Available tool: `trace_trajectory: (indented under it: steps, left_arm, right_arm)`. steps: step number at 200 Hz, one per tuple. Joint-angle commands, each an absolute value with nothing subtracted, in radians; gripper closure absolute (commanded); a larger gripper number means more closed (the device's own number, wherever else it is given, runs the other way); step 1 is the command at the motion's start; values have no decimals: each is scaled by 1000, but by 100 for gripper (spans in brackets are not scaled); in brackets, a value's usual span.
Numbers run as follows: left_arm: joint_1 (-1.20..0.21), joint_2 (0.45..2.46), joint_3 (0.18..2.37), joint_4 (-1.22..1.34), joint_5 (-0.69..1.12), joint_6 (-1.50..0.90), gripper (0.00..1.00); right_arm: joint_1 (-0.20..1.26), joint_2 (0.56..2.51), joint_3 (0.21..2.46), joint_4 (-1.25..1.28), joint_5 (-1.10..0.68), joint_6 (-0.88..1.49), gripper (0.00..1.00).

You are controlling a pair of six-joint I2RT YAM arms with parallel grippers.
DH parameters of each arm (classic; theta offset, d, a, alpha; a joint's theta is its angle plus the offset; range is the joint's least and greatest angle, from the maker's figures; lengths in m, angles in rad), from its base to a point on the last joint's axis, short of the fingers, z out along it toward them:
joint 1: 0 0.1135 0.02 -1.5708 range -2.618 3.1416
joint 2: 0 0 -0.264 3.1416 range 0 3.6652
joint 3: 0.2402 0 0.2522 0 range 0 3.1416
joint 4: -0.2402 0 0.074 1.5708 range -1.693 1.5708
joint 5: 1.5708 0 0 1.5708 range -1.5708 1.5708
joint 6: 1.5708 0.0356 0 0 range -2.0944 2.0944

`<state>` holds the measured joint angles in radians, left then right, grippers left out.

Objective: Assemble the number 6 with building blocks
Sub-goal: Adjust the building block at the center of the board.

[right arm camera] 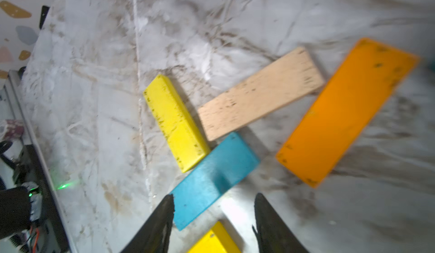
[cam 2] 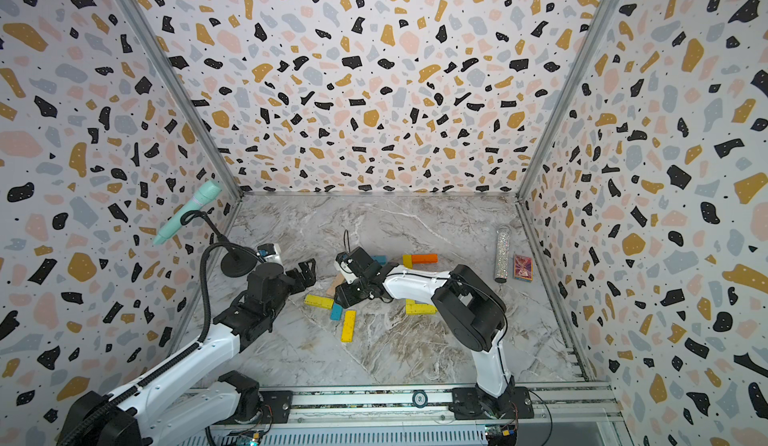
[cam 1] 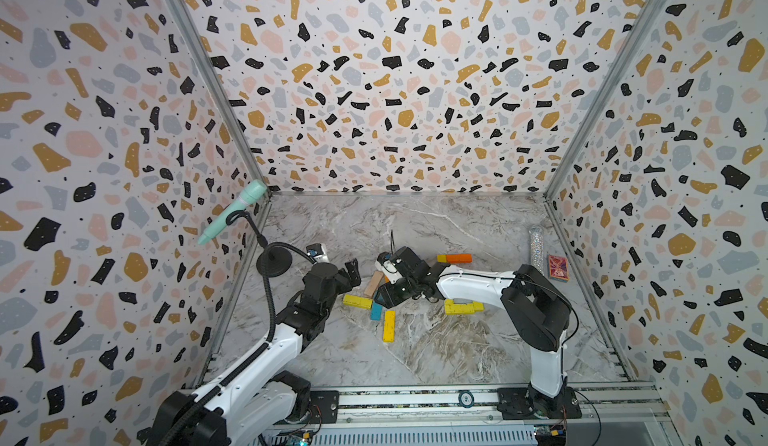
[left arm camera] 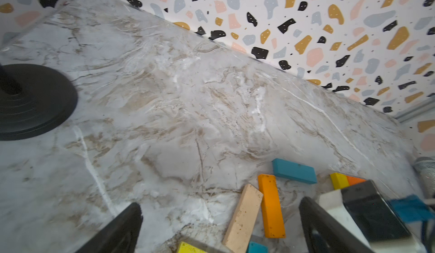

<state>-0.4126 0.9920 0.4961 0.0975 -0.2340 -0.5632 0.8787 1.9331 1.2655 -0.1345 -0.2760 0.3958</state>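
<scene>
Marble tabletop (cam 1: 419,224): right gripper (right arm camera: 214,198), jaws apart and empty, over the teal block (right arm camera: 219,174). I would square them across its width before closing. Left gripper (left arm camera: 220,203) spread, empty.

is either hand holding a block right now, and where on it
Nothing is held. The left hand is open and empty; the right hand hangs open over a teal block, not gripping it.

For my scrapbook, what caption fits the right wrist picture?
Open right gripper above teal block, beside yellow block, pale wood block, orange block.
</scene>
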Motion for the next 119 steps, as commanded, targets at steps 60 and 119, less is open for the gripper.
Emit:
trace_trajectory:
  steps: [60, 119]
  left_arm:
    - [-505, 1265, 567, 281, -32, -624, 8]
    - [-410, 1292, 643, 202, -2, -626, 8]
  right_arm:
    - [723, 1825, 1249, -208, -252, 171, 45]
    - [857, 1937, 1274, -169, -177, 229, 50]
